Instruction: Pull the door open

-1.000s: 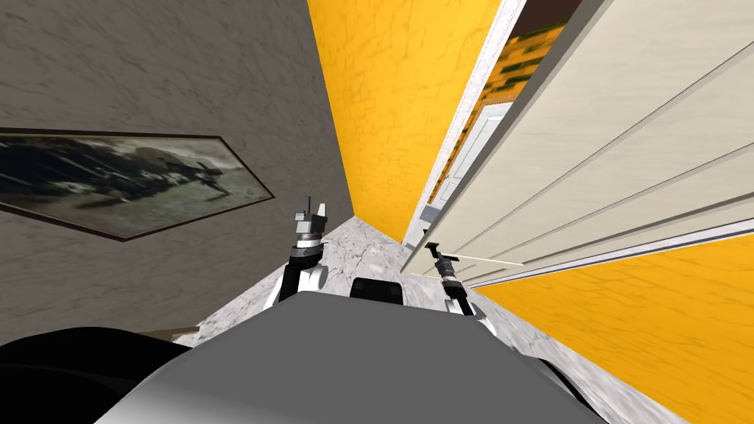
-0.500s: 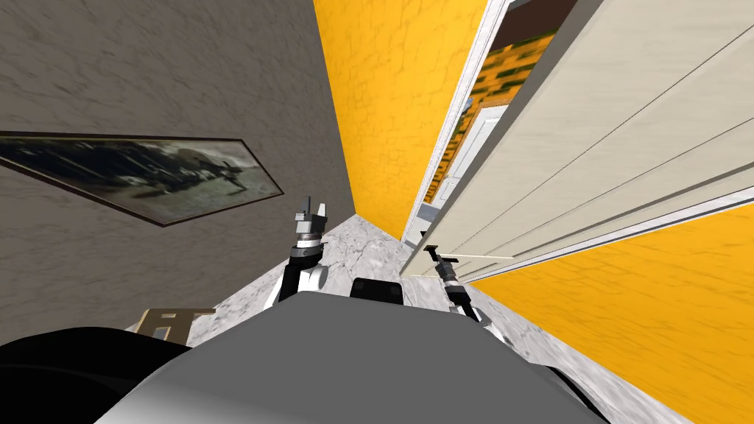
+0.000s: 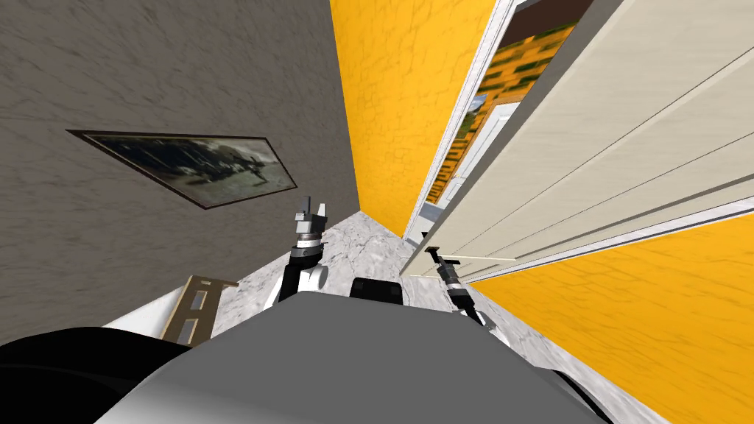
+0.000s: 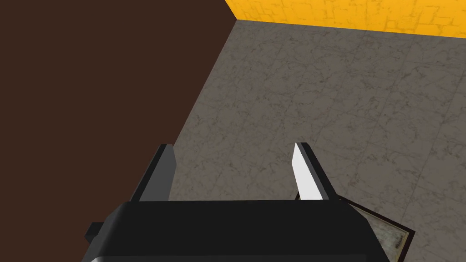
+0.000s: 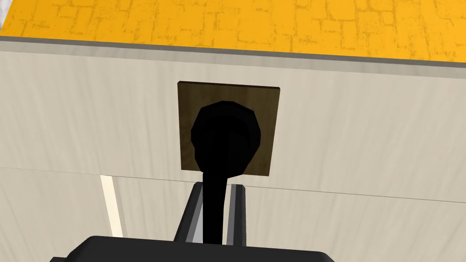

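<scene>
1. Right gripper [image 5: 217,186] is locked on the handle [image 5: 225,132], with 2 fingers pinching the thin black stem, 1 on each side.
2. From the fingertips the stem runs straight ahead into a rounded black hub.
3. The hub sits on a brown square plate [image 5: 268,104], just beyond the fingertips.
4. The plate is fixed to the cream door [image 3: 626,132], whose face lies flat across the gripper's line of reach.
5. In the head view the door stands ajar, its free edge just ahead of the right gripper, with a gap between that edge and the yellow wall [image 3: 397,88].
6. The pads look pressed tight on the stem, though black on dark makes the exact contact hard to read.
7. Left gripper [image 4: 233,145] is well off to the right gripper's left and raised, its 2 fingers spread wide with nothing between them.
</scene>
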